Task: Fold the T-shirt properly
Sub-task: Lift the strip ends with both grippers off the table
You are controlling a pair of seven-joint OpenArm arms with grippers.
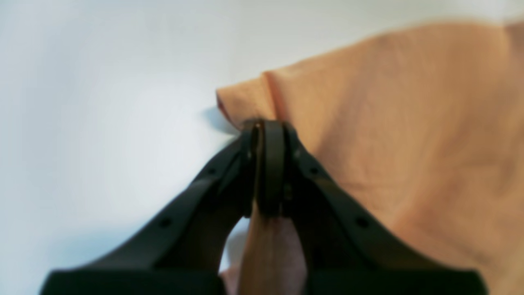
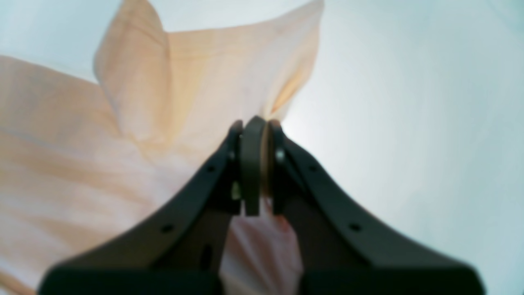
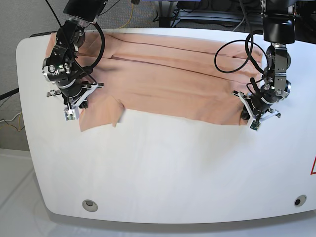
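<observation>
The peach T-shirt point(image 3: 168, 84) lies spread across the far half of the white table point(image 3: 173, 168), its near edge creased and slightly raised. At the shirt's left corner, my right gripper point(image 3: 78, 104) is shut on the fabric. The right wrist view shows the jaws point(image 2: 256, 123) pinching a lifted fold of T-shirt point(image 2: 82, 164). My left gripper point(image 3: 247, 114) is shut on the shirt's right near corner. In the left wrist view the gripper point(image 1: 268, 125) clamps the cloth edge, and the T-shirt point(image 1: 409, 123) drapes away to the right.
Black cables point(image 3: 232, 49) loop from both arms over the shirt's far part. Two round holes point(image 3: 89, 204) point(image 3: 297, 201) sit near the table's front edge. A red mark point(image 3: 313, 168) shows at the right rim. Bare white tabletop point(image 1: 102, 102) lies beside each gripper.
</observation>
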